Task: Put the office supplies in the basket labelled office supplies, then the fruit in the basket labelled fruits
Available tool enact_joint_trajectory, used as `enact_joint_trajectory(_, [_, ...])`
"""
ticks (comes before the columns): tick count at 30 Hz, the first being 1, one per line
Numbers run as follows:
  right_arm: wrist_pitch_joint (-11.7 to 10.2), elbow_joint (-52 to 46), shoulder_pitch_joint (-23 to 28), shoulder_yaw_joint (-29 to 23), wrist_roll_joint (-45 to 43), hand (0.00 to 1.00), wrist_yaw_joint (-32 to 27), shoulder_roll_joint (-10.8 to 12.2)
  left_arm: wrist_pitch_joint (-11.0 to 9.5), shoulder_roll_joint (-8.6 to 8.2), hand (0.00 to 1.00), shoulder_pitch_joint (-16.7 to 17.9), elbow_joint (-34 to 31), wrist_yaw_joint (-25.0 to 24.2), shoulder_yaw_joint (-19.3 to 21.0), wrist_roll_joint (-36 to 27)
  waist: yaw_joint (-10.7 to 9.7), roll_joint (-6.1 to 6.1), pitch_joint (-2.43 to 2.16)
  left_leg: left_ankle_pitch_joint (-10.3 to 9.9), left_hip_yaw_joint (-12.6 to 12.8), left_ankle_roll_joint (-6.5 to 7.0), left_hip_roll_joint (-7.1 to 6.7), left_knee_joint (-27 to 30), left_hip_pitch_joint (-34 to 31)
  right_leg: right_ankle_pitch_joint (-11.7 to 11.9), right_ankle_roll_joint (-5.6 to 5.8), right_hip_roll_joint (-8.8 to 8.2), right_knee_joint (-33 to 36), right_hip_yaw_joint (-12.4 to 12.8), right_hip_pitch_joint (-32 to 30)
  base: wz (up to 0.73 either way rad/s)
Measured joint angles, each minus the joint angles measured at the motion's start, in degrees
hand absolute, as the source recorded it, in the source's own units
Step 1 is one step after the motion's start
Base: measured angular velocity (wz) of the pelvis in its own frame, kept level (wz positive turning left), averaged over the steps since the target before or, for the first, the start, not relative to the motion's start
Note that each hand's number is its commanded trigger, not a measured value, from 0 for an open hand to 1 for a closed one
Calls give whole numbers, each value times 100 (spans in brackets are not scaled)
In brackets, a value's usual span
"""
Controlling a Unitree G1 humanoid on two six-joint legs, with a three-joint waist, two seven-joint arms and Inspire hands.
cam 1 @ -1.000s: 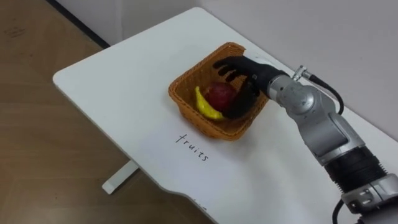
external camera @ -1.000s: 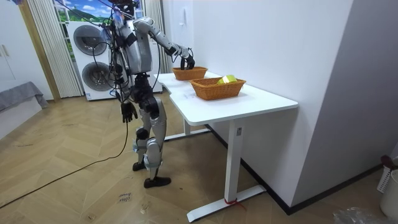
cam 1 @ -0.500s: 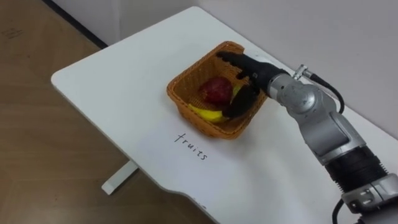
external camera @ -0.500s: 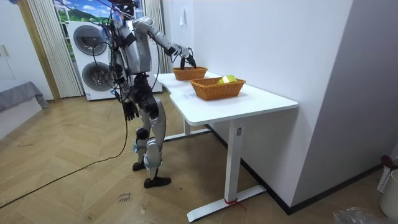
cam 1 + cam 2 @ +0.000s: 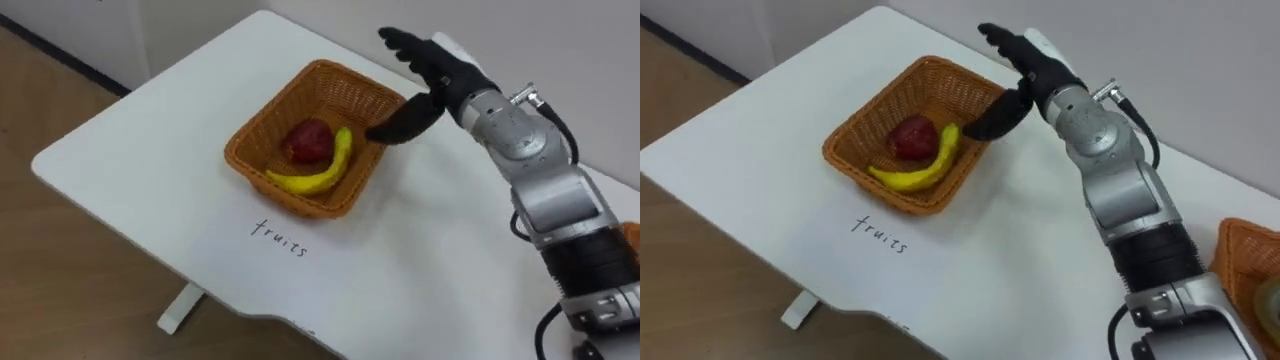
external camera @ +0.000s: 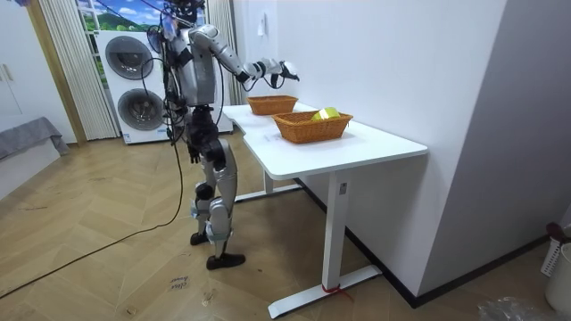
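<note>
Fingers (image 5: 405, 45) of the right hand (image 5: 445, 75): straight and spread, thumb angled down toward the basket, nothing held.

Position of hand: raised over the back right corner of the fruit basket (image 5: 290, 195), clear of its rim and of the fruit.

Fruit, sorted: one banana (image 5: 315, 178), lying slantwise along the basket's front right side; one red fruit (image 5: 308, 140), just behind it and touching it. Both are inside the basket.

Fruit basket: woven, brown, toward the left end of the table (image 5: 150, 150), its back corner near the table's back edge. A handwritten label (image 5: 280, 238) sits on the table between the basket and the front edge.

Second basket (image 5: 1252, 255): same weave, toward the table's right end, well apart from the first; the room view shows something yellow-green in it.

Step in hand, as I judge it: a fruit has been let go and the arm is lifting away.

Next move calls for: keeping hand and thumb clear of the rim, so the basket is not dragged, then drawing the arm back, as no loose item is left on the table.
</note>
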Motion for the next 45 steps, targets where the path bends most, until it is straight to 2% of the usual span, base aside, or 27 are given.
enact_joint_trajectory(2, [-75,-275,2,-281,-19,0,-197,-47,-124,-2,0,-40,-10,-22,3,1,-263,88,0,0,64,0,3,1,13,1,-1,-1,1,26,-3,-9])
enact_joint_trajectory(5, [-232,-603,153,-505,-16,0,-398,-61,-234,-43,0,-84,20,-27,-17,-180,-488,208,-19,1,252,1,12,2,110,2,-1,4,5,174,18,-20])
enact_joint_trajectory(7, [-251,-806,320,-563,-12,0,-490,-61,-302,-50,0,-113,69,-16,-83,-326,-602,255,-29,1,357,1,12,2,173,2,-1,12,18,300,13,-30])
enact_joint_trajectory(8, [-252,-888,405,-574,-18,0,-530,-60,-341,-51,0,-136,118,-17,-126,-431,-721,279,-32,1,409,1,16,1,200,2,-1,16,41,361,0,-31])
enact_joint_trajectory(11, [-301,-1035,524,-693,-17,0,-565,-61,-432,-71,0,-270,335,-24,-115,-448,-914,303,-28,-1,600,0,45,-48,221,11,-12,61,112,575,-116,-32])
enact_joint_trajectory(14, [-303,-1238,561,-1043,22,0,-641,-62,-531,-80,0,-283,331,-72,-87,-443,-990,300,-30,-12,800,1,122,-181,303,70,-59,151,125,700,-191,-37])
enact_joint_trajectory(17, [-431,-1401,560,-1459,487,0,-860,-120,-591,-86,0,-216,315,-118,-40,-469,-1208,281,-53,-41,821,-17,155,-167,305,73,-65,183,132,726,-182,-9])
enact_joint_trajectory(20, [-503,-1451,686,-1789,1209,0,-1257,-223,-640,-99,0,-116,318,-84,-68,-670,-1331,263,-65,-50,873,-32,177,-178,368,75,-69,213,131,777,-145,-7])
enact_joint_trajectory(25, [-550,-1520,1145,-2094,1563,0,-1812,-223,-654,-161,0,37,320,96,-64,-670,-1411,271,-72,-97,1011,-50,212,-178,441,80,-80,269,132,922,-138,-15])
enact_joint_trajectory(28, [-566,-1519,1255,-2370,1955,0,-2164,-223,-758,-193,0,109,284,111,-30,-676,-1493,284,-69,-99,1053,-48,215,-178,454,80,-80,275,145,954,-141,-7])
enact_joint_trajectory(31, [-757,-1519,1343,-2617,2367,0,-2572,-225,-820,-198,0,211,278,115,6,-674,-1570,297,-60,-101,1095,-48,221,-190,483,81,-82,287,149,995,-137,-7])
enact_joint_trajectory(34, [-927,-1659,1715,-2876,2492,0,-2890,-228,-858,-197,0,357,282,173,49,-677,-1719,294,-61,-112,1127,-50,228,-192,492,81,-82,300,150,1044,-144,-5])
enact_joint_trajectory(36, [-935,-1716,1918,-3067,2645,0,-3124,-228,-861,-197,0,444,283,232,65,-675,-1825,298,-59,-123,1158,-46,227,-191,464,81,-82,305,172,1056,-192,-10])
enact_joint_trajectory(40, [-1140,-1743,2524,-3550,3396,0,-3567,-228,-975,-197,0,539,359,233,216,-685,-1972,333,-66,-149,1251,-47,237,-188,502,81,-82,332,165,1143,-186,-11])
enact_joint_trajectory(43, [-1151,-1736,2871,-3762,3583,0,-3821,-228,-979,-195,0,613,358,237,227,-677,-2016,375,-52,-162,1348,-47,241,-223,574,80,-83,358,171,1244,-183,-18])
enact_joint_trajectory(45, [-1171,-1706,3059,-3844,3615,0,-3924,-228,-981,-184,0,664,358,263,232,-677,-2136,376,-50,-163,1368,-48,243,-234,588,75,-87,361,172,1257,-183,-7])
